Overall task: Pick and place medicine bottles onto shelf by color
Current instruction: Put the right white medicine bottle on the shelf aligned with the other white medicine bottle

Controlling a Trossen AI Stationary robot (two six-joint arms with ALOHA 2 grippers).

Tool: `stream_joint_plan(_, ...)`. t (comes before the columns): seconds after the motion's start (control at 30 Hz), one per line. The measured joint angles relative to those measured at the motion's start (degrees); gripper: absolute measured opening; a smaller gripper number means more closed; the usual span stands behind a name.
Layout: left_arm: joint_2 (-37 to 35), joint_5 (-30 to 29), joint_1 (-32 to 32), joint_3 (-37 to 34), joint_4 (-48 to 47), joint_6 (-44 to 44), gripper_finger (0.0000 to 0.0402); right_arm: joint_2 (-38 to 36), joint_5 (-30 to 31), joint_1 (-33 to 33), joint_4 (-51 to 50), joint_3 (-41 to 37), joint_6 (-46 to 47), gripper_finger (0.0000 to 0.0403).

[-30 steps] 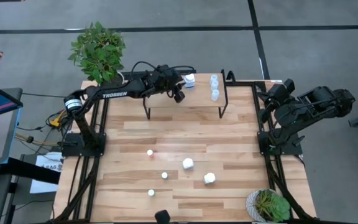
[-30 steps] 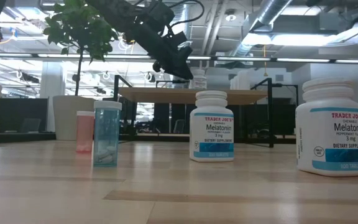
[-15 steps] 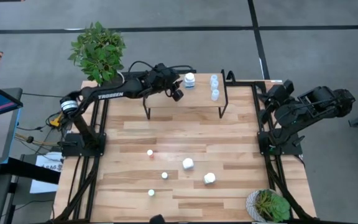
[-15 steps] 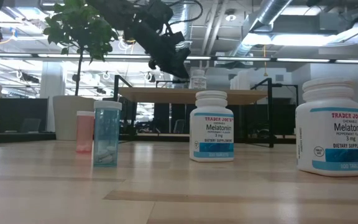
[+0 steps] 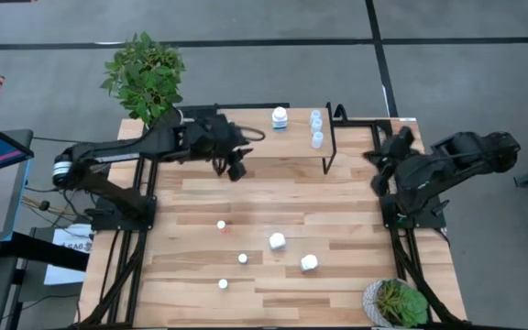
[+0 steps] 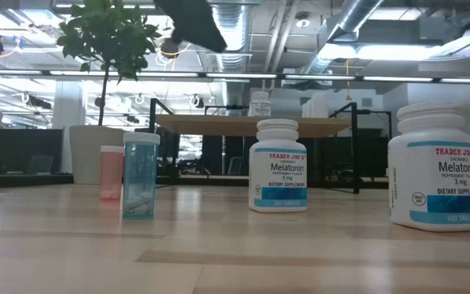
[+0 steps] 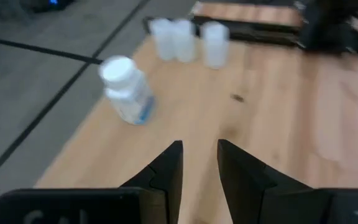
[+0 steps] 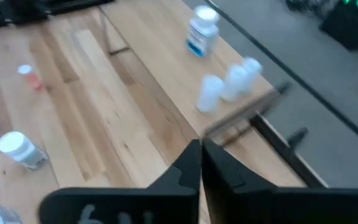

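Note:
The shelf stands at the table's far edge. On its top stand a chunky white bottle and three pale blue bottles, all upright. The same white bottle and blue bottles show in the left wrist view. My left gripper hovers above the shelf's near left part, open and empty. My right gripper is moving, shut, at the table's right edge. Two white bottles and three small ones stand on the table.
A leafy plant stands at the far left corner and a potted plant at the near right corner. The low view shows two melatonin bottles, a blue vial and a pink one close by.
My left gripper has drawn back from the white bottle on the shelf, toward the table's near left, and has risen. The white bottle stays upright where it stood. My right gripper has turned a little toward the table.

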Motion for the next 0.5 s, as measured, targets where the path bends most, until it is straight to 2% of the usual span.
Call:
stream_joint_plan(0.1, -2.6, -1.8, -3.7, 0.0, -4.4, -3.0, 0.0089, 2.1, -0.1, -0.1, 7.7, -1.0, -5.1, 0.0056)
stream_joint_plan(0.27, -5.6, -9.7, -10.7, 0.0, -10.7, -7.5, 0.0089, 6.8, -0.1, -0.2, 18.5, -1.2, -13.3, 0.0133)
stream_joint_plan(0.37, -6.8, -12.7, -14.7, 0.0, -14.8, -10.6, 0.0089, 9.9, -1.6, -0.2, 20.7, -1.2, -13.7, 0.0186)
stream_joint_plan(0.5, -7.6, -16.8, -20.1, 0.0, -20.2, -15.0, 0.0089, 12.8, -8.1, 0.3, 20.7, -1.2, -8.8, 0.0240)
